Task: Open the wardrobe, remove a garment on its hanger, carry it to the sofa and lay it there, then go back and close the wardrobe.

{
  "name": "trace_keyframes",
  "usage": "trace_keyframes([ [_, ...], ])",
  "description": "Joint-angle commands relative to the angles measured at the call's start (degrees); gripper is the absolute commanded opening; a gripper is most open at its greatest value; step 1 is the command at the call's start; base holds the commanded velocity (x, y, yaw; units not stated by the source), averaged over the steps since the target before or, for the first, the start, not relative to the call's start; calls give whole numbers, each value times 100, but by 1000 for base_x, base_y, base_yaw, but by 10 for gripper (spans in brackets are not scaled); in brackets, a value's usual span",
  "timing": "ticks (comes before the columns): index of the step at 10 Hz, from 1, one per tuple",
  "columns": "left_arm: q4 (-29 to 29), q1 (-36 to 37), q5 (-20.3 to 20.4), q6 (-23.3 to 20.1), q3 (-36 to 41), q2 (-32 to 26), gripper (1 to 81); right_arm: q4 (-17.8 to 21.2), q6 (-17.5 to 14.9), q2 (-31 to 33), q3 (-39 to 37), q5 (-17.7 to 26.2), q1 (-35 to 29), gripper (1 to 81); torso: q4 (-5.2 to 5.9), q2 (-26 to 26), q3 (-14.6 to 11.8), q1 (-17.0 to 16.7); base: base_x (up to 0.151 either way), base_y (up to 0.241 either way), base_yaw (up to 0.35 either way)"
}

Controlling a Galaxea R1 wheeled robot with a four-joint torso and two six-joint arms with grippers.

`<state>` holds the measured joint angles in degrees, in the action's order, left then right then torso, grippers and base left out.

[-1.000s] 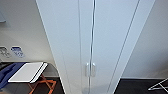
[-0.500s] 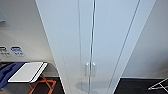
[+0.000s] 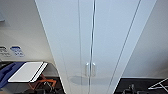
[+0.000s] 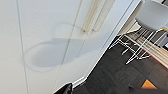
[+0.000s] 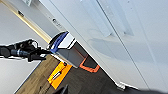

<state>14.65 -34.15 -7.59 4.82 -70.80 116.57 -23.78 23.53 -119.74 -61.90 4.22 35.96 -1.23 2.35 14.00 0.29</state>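
Left pincer [image 4: 100, 90] and right pincer [image 5: 105, 91]: both apart; nothing shifted, wardrobe [image 3: 110, 37] shut, handles [image 3: 90, 69] at lower centre untouched, opening not begun.

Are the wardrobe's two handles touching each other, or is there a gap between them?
Apart. The head view shows the handles side by side on the wardrobe, with the door seam running as a thin gap between them.

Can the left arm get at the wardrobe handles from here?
Probably yes. The wardrobe stands shut right in front, and its handles show close and uncovered in the left wrist view, with nothing seen between.
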Motion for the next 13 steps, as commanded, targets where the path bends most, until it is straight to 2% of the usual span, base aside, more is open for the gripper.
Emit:
trace_keyframes([
  [1, -481, 1256, -647, 72, -48, 96, 811, 120, 275, -167, -295, 334, -1077, 811, 0, 0, 0, 0, 0, 0, 0],
  [4, -752, 1537, -647, 81, -424, 464, 811, 102, 591, -536, -531, 641, -1638, 811, 0, -5, 6, 5, 0, 0, 0],
  [7, -859, 1713, -656, 81, -882, 992, 811, 111, 759, -896, -892, 686, -2069, 811, 0, -9, 11, 9, 0, 0, 0],
  [13, -973, 1898, -752, 124, -1700, 1835, 811, 120, 846, -1828, -1814, 844, -2448, 811, 0, -15, 15, 15, 0, 0, 0],
])
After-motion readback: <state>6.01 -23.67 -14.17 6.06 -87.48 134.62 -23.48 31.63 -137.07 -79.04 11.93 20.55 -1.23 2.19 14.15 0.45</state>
